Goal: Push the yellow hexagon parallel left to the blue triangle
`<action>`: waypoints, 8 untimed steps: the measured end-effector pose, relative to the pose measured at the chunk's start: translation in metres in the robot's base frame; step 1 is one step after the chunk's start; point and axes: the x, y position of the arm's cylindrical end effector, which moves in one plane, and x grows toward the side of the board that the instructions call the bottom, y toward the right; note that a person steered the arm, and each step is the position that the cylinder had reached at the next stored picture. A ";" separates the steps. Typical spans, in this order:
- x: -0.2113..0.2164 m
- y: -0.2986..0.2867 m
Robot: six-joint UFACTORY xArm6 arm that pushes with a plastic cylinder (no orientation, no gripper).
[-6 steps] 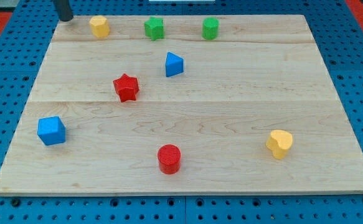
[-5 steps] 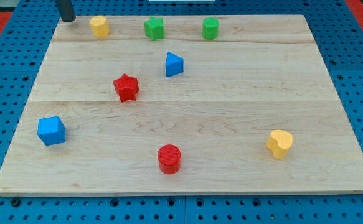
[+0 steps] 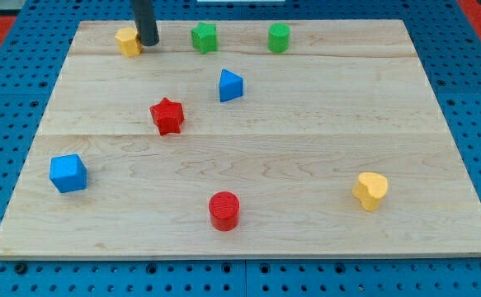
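The yellow hexagon sits near the board's top left. My tip stands right against its right side, touching it. The blue triangle lies below and to the right of both, near the board's upper middle.
A green star and a green cylinder stand along the top edge. A red star lies left of the triangle, a blue cube at the left, a red cylinder at the bottom, a yellow heart at the right.
My tip has moved from the board's top left corner to the right side of the yellow hexagon. The hexagon has shifted slightly left and down.
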 end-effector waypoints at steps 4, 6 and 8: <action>0.066 -0.006; 0.059 -0.024; 0.127 0.057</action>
